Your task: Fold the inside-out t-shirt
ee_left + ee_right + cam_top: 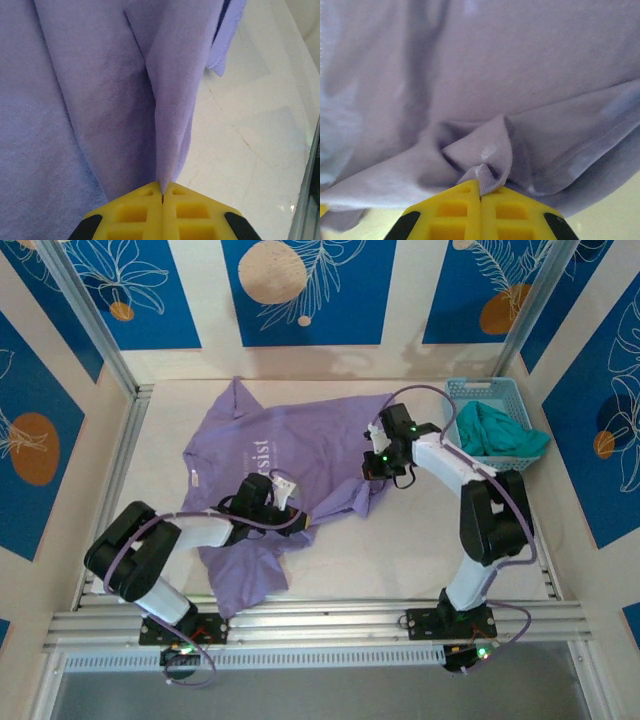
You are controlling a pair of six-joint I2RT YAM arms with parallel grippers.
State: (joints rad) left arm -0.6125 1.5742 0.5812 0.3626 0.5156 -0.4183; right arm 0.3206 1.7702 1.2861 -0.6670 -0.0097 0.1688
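Lavender short-sleeved cotton t-shirt (290, 455) lay rumpled, spread across white worktop (400, 550). Left tool (162, 194) was clamped on thin fabric ridge, right tool (481, 184) on bunched fold. Risks: shallow pinches slipping under pull; uneven lift twisting cloth.

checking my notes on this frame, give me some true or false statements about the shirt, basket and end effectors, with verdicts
1. The left end effector is shut on a fold of the lavender t-shirt. True.
2. The right end effector hangs open above the shirt. False: it is shut on bunched shirt fabric.
3. The teal garment lies in the light blue basket. True.
4. The t-shirt is neatly folded. False: it lies spread out and rumpled.
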